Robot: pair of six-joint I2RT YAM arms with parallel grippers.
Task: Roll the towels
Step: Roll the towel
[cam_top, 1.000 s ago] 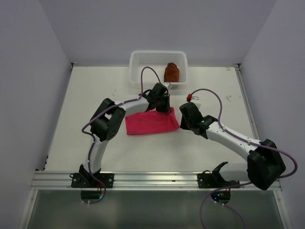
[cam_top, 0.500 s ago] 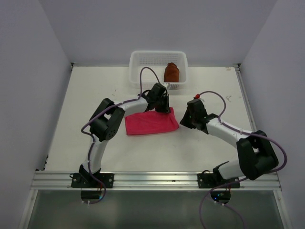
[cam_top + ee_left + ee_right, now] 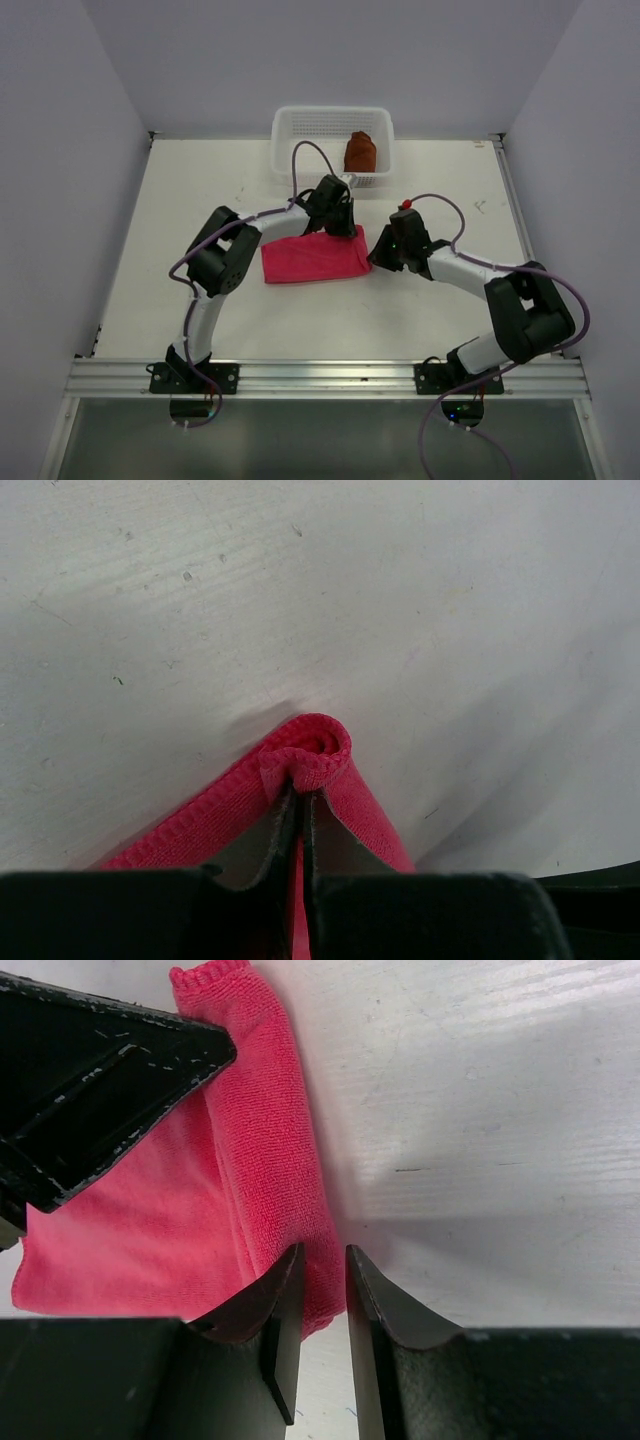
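Left claw [image 3: 302,798] clamped shut on a bunched fold at the far right corner of the pink towel [image 3: 310,258], which lies spread on the tabletop [image 3: 200,180]. Right claw [image 3: 322,1260] narrow, jaws a slit apart, astride the pink towel's right edge, gripping nothing I can make out. The rust-brown towel [image 3: 360,152] sits bundled in the white mesh basket [image 3: 300,125] beyond the pink towel's far edge. Step judged: securing that right edge to start the roll. Next, the right claw should pinch it so both turn it leftward evenly.
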